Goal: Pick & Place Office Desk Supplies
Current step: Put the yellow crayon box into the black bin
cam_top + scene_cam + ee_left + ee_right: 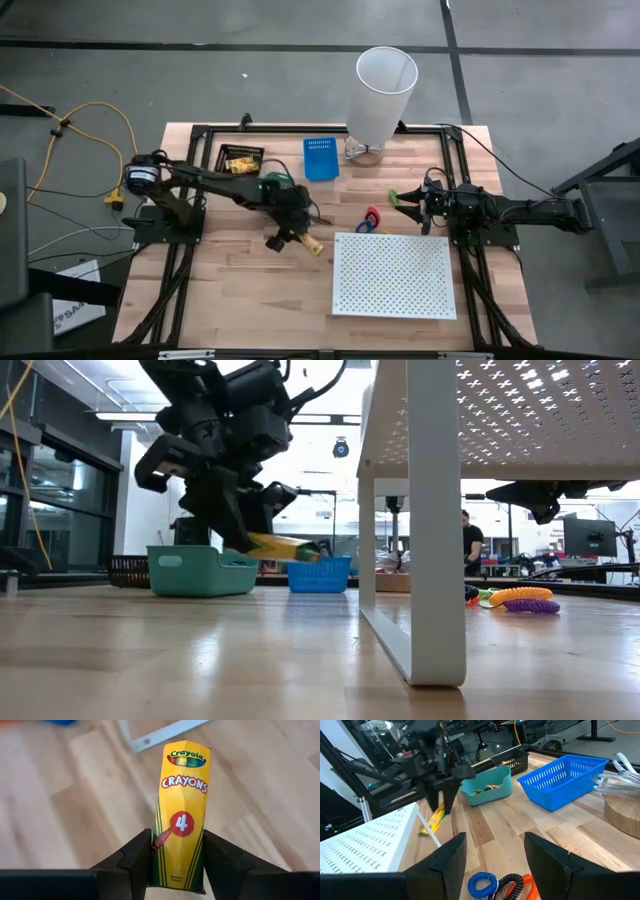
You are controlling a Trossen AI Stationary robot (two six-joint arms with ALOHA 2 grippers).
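Crayon pack (182,815) is hanging pinched in the left end effector (177,862) above the counter (250,290) beside the perforated board (393,277), not yet placed, while coiled loops (502,885) are waiting below the spread right end effector (495,852).

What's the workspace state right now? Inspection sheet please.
Surface: light wooden table, large white perforated board on it.
Job's things: yellow Crayola crayon box held off the table; blue and orange coiled bands loose.
Clutter: teal bin, blue mesh basket, black basket, tall white tapered bin.
Grippers: left gripper jaws shut on the box; right gripper open, waiting.
Cables: yellow cable on floor.
Surroundings: a person far behind.
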